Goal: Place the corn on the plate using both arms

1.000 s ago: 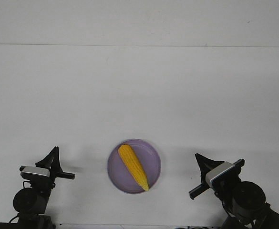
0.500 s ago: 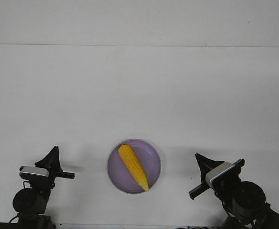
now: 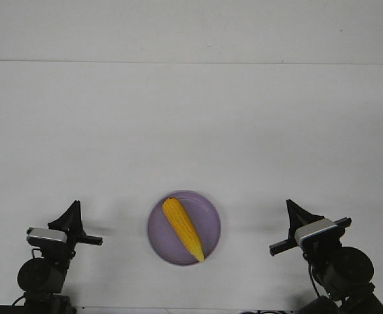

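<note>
The yellow-orange corn point(image 3: 182, 228) lies diagonally on the lavender-purple plate point(image 3: 207, 216) near the table's front middle, its pale tip toward the front right. My left gripper point(image 3: 71, 214) stands well left of the plate, empty. My right gripper point(image 3: 294, 210) stands well right of the plate, empty. Both point away from me with their tips together in this view; whether the jaws are open does not show.
The white table point(image 3: 191, 131) stretches far behind the plate to a pale back wall point(image 3: 191, 29). The black arm bases sit at the front left point(image 3: 40, 278) and front right point(image 3: 345, 271) corners.
My right gripper has shifted to the right, away from the plate, and turned a little. The left arm, the corn and the plate have not moved.
</note>
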